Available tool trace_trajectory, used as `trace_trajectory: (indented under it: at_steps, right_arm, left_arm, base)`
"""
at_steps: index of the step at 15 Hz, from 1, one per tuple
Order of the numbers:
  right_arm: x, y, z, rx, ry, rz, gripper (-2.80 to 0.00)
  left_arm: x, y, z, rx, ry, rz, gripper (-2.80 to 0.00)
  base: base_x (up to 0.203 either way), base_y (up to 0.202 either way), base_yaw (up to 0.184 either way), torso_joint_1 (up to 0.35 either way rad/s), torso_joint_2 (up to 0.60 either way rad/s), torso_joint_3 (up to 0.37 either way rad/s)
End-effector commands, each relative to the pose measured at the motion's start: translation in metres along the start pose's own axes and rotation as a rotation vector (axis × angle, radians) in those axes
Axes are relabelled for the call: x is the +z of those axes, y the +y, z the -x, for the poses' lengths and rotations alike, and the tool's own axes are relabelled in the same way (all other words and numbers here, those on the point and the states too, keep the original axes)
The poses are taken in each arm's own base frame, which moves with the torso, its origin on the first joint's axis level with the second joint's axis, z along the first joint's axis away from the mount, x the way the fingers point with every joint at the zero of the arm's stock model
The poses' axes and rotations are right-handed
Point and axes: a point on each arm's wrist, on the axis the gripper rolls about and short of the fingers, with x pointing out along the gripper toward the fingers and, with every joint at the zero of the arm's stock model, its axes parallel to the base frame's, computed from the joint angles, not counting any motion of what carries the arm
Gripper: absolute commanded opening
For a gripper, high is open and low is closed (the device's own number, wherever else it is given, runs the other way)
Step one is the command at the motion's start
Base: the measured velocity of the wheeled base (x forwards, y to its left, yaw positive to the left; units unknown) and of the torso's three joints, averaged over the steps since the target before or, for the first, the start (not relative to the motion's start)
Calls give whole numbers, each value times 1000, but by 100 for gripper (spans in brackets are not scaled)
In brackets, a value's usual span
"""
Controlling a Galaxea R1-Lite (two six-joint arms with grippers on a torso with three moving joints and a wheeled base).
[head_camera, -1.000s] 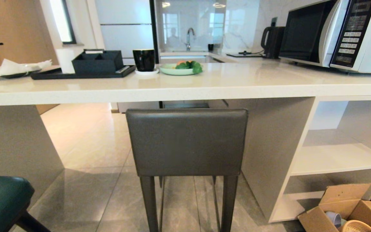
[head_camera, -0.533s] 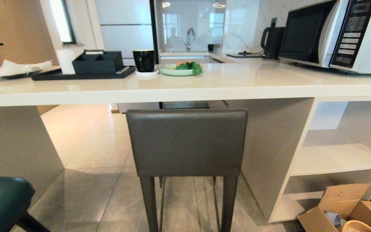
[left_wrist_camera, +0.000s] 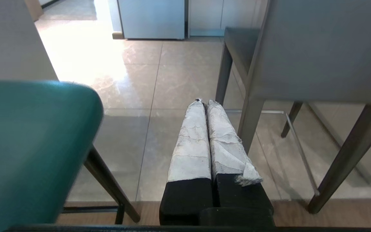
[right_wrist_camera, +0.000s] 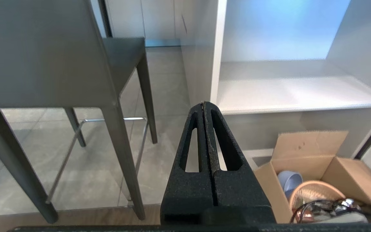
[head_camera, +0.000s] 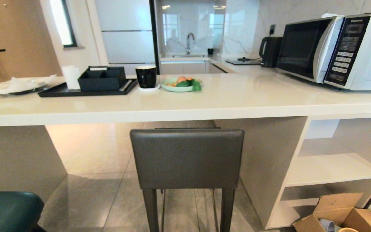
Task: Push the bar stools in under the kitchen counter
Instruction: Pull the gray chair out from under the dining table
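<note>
Here: dark grey stool (head_camera: 187, 158) centred under kitchen counter (head_camera: 185, 111), teal stool (head_camera: 8, 211) near left; left gripper (left_wrist_camera: 204, 103) and right gripper (right_wrist_camera: 204, 104) both pressed together, empty.

Before you, a white microwave (head_camera: 337, 51) sits at the worktop's right end, a black tray (head_camera: 85, 91) toward its left, a green plate (head_camera: 180, 85) mid-worktop. A cardboard box (head_camera: 340, 216) rests on the floor.

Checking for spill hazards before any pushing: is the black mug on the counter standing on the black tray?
No: in the head view the black mug stands on its own small white saucer beside the black tray.
</note>
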Motion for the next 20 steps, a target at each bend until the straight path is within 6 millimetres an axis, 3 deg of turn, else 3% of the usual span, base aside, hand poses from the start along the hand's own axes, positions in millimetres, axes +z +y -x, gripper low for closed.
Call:
trace_trajectory:
  at_steps: [1, 7, 8, 9, 20]
  right_arm:
    - [0, 0, 0, 0, 1, 1, -280]
    - [0, 0, 0, -1, 1, 1, -280]
    - [0, 0, 0, -1, 1, 1, -92]
    - [0, 0, 0, 2, 1, 8, 0]
    - [0, 0, 0, 1, 2, 5, 0]
  left_arm:
    - [0, 0, 0, 0, 1, 0, -280]
    - [0, 0, 0, 0, 2, -1, -280]
    - [0, 0, 0, -1, 2, -1, -91]
    - [0, 0, 0, -1, 1, -1, 0]
    - [2, 0, 0, 0, -11, -12, 0]
  base:
    - [0, 0, 0, 177, -471, -290]
    - [0, 0, 0, 60, -146, -89]
    - [0, 0, 0, 0, 0, 0]
    - [0, 0, 0, 0, 0, 0]
    - [0, 0, 0, 0, 0, 0]
